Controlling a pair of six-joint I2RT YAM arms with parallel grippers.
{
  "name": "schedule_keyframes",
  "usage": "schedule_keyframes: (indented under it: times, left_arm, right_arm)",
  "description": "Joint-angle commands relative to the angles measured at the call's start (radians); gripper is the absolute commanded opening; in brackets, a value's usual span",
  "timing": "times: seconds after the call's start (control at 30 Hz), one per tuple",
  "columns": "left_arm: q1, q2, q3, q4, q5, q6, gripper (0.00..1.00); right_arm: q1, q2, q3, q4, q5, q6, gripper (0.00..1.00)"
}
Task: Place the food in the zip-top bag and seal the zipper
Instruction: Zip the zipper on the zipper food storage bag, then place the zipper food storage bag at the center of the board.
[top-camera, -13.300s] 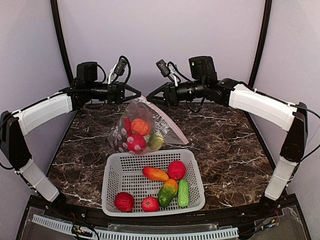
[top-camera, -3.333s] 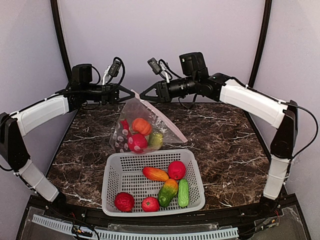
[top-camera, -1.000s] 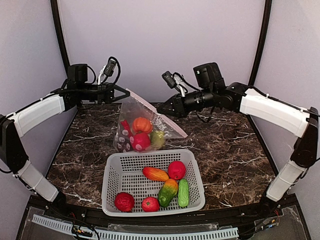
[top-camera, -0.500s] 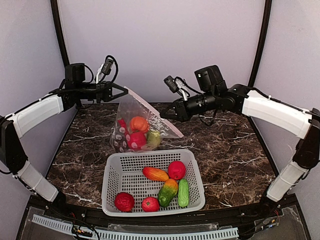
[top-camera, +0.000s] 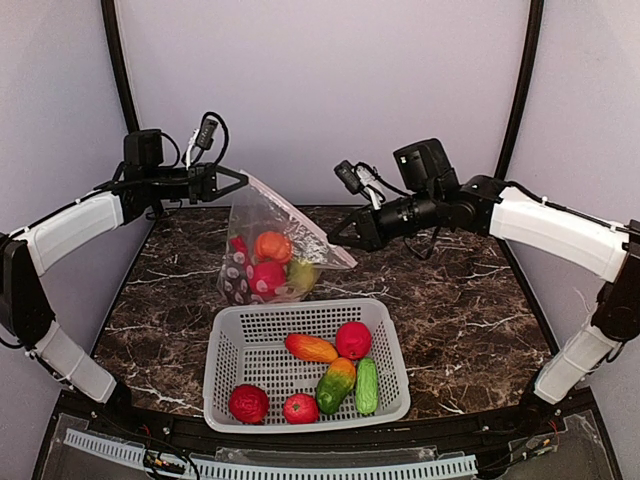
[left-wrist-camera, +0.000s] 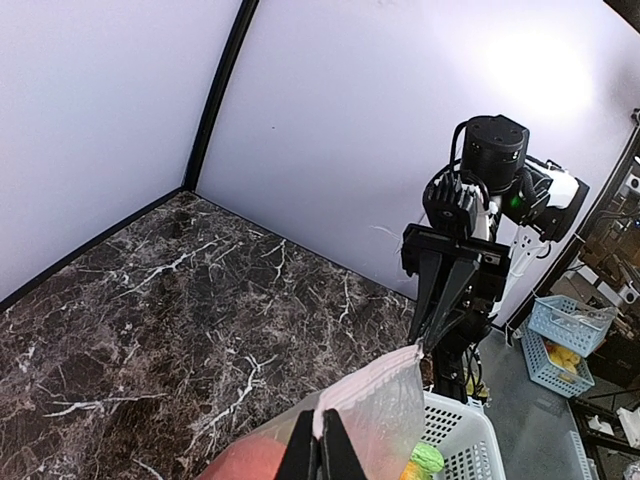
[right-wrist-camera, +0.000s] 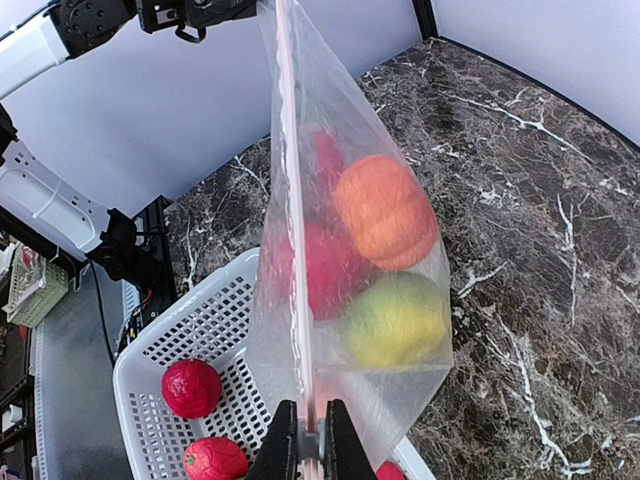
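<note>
Two of my claws, left gripper (top-camera: 243, 179) and right gripper (top-camera: 334, 240), clamped on the zipper's (right-wrist-camera: 290, 200) ends, zip-top bag (top-camera: 258, 218) of food (top-camera: 272, 246) hanging just behind the basket.

Rear overhead and close wrist views share the bag (top-camera: 264, 216).

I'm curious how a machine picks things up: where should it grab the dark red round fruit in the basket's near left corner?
Probably across its middle, coming straight down. The dark red fruit is round and sits apart from the tomato, leaving room on either side, while the basket walls block a sideways approach.
</note>
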Motion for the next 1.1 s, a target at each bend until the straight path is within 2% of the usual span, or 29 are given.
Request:
schedule_keyframes:
  times: [0.0, 0.87, 1.07]
  left_arm:
    - [0.040, -0.055, -0.008, 0.089, -0.041, -0.027, 0.01]
    - [0.093, -0.051, -0.025, 0.123, -0.055, -0.060, 0.01]
    - [0.093, -0.043, -0.020, 0.066, -0.073, -0.021, 0.01]
  right_arm:
    - [-0.007, -0.037, -0.034, -0.066, 0.024, 0.018, 0.00]
    - [-0.022, -0.068, -0.072, -0.059, 0.058, 0.043, 0.00]
    - [-0.023, -0.056, -0.068, -0.006, 0.118, 0.087, 0.00]
